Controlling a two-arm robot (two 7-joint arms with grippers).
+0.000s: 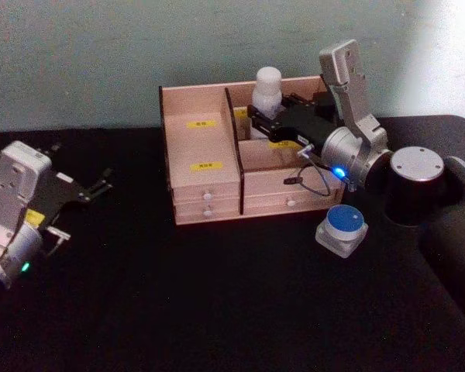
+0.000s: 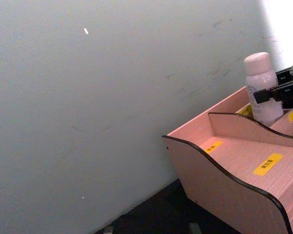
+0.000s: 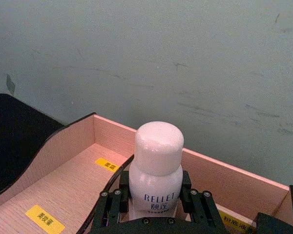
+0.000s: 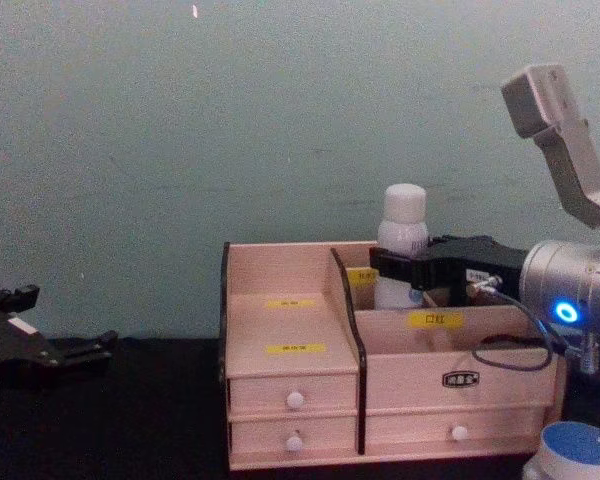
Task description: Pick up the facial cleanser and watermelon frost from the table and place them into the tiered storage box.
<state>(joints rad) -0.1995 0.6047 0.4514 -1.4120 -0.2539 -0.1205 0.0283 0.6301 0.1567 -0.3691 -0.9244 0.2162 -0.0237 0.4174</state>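
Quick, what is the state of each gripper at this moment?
Left gripper: parked at the left, open.
Right gripper: closed on the facial cleanser, at the back of the tiered storage box.

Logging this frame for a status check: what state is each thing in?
Pale pink-beige wooden tiered storage box: drawers shut.
White round-capped cleanser bottle: upright, capped, gripped at the box's rear compartment.
Right gripper: shut on the bottle.
Blue-lidded clear jar: lidded, standing on the black table.
Left gripper: parked at the left.
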